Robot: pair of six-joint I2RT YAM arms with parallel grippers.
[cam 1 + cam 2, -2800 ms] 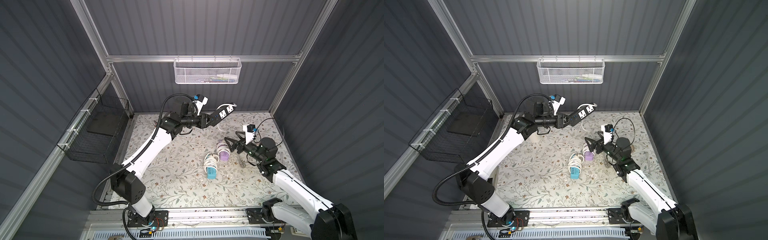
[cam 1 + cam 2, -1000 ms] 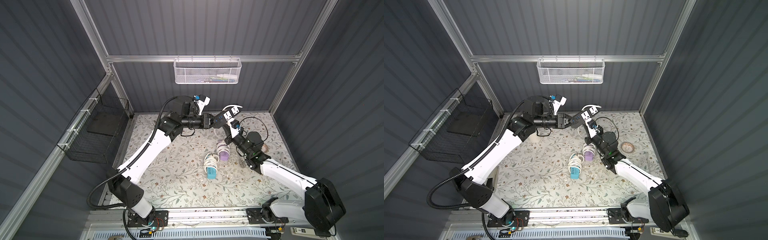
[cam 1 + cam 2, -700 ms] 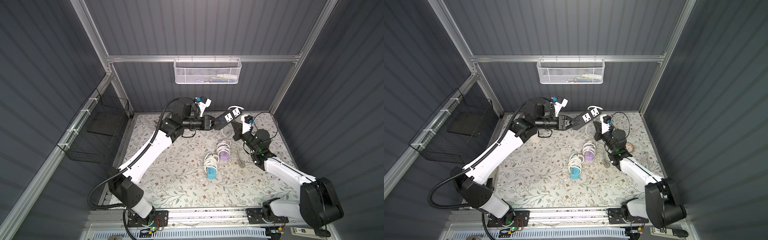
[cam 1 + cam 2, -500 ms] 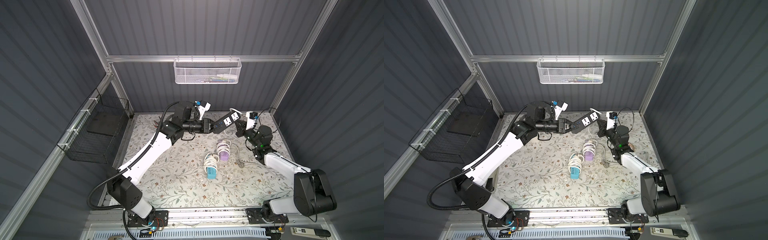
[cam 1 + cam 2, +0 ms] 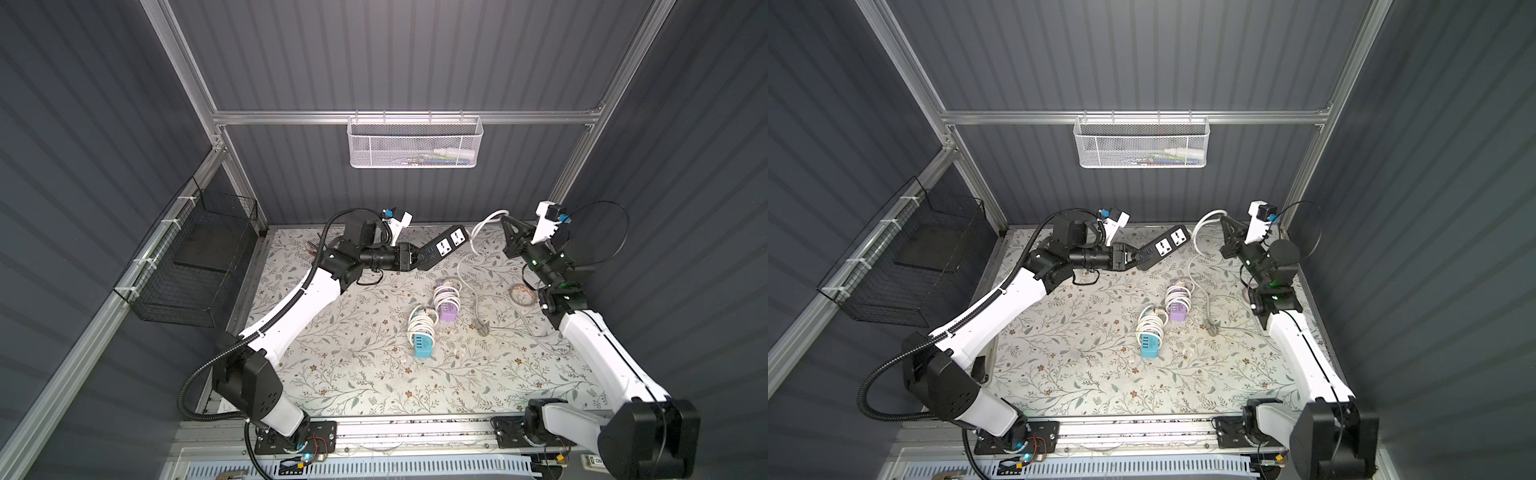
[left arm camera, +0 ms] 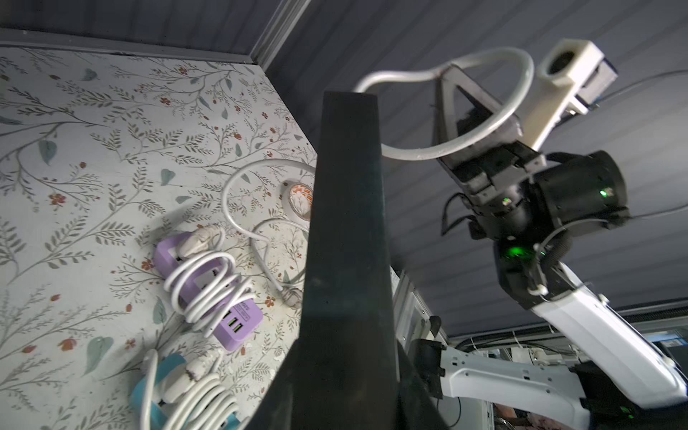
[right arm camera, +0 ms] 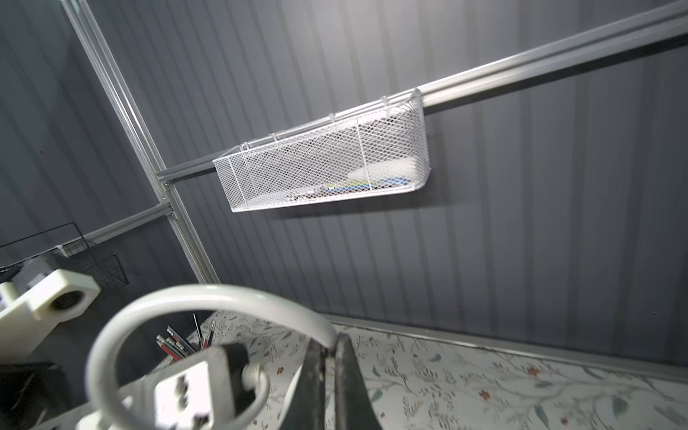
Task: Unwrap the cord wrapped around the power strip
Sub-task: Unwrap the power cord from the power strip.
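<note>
Mid-frame, your left gripper (image 5: 415, 260) is clamping one end of the black power strip (image 5: 445, 247), holding it aloft. Just right, your right gripper (image 5: 504, 217) is pinching the white cord (image 5: 483, 217) tight, seemingly at its loop's top.

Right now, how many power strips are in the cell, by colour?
Black power strip: 1, held in the left tool, its cord pinched by the right tool
Purple power strip: 1, on the mat, wrapped
Blue power strip: 1, on the mat, wrapped
Total: 3
</note>
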